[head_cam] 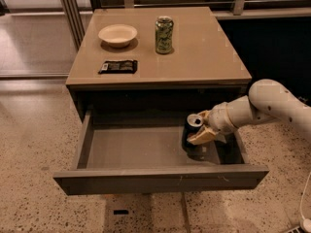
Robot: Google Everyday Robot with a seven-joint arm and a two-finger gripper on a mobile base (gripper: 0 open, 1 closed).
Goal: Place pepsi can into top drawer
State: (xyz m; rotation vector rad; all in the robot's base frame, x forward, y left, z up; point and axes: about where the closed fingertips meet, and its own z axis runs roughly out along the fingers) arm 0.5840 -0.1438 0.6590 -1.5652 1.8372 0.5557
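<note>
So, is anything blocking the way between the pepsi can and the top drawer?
Nothing visible. The pepsi can is already inside the open top drawer, at its right end, with the end effector closed on it.

Tan cabinet top (204, 57), pale bowl (117, 34), green can (164, 34), black packet (118, 66), claw (203, 126) in top drawer (160, 178)

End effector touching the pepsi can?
Touching. Camera view: the end effector has a tan finger pressed across the pepsi can, no gap visible, inside the top drawer.
</note>
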